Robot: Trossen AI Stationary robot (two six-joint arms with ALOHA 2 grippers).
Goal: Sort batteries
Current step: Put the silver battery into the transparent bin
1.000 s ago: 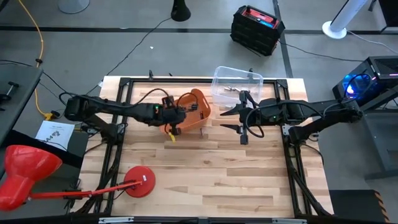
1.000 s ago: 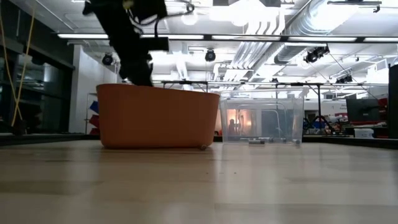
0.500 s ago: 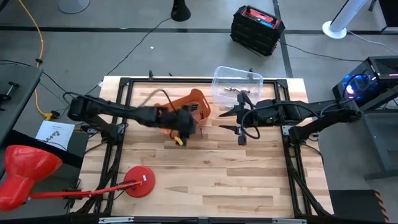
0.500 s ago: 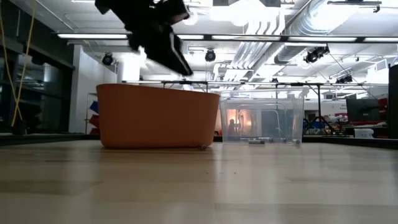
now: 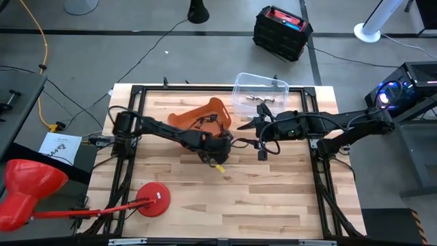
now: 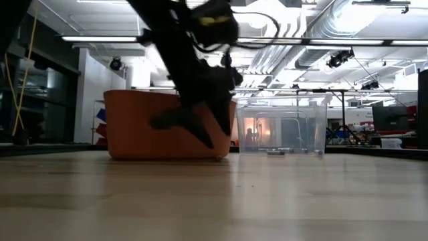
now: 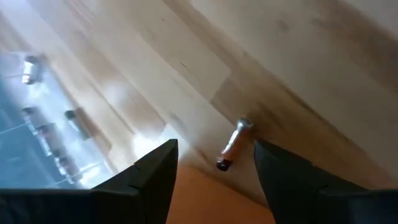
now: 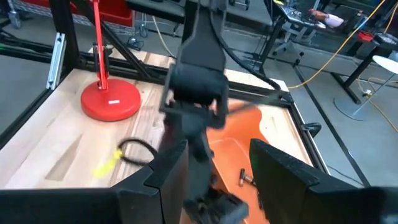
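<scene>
Left tool (image 5: 220, 147) spread, low beside orange bin (image 5: 198, 117) edge; right tool (image 5: 254, 133) spread, close by.

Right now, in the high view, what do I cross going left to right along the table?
Red stand base → orange bin → left gripper → right gripper → clear bin, set further back.

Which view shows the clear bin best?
The high view: the whole clear bin shows, top open, with a few batteries inside. The low view gives only one side wall, the left wrist view catches a blurred corner, and the right wrist view misses it.
</scene>
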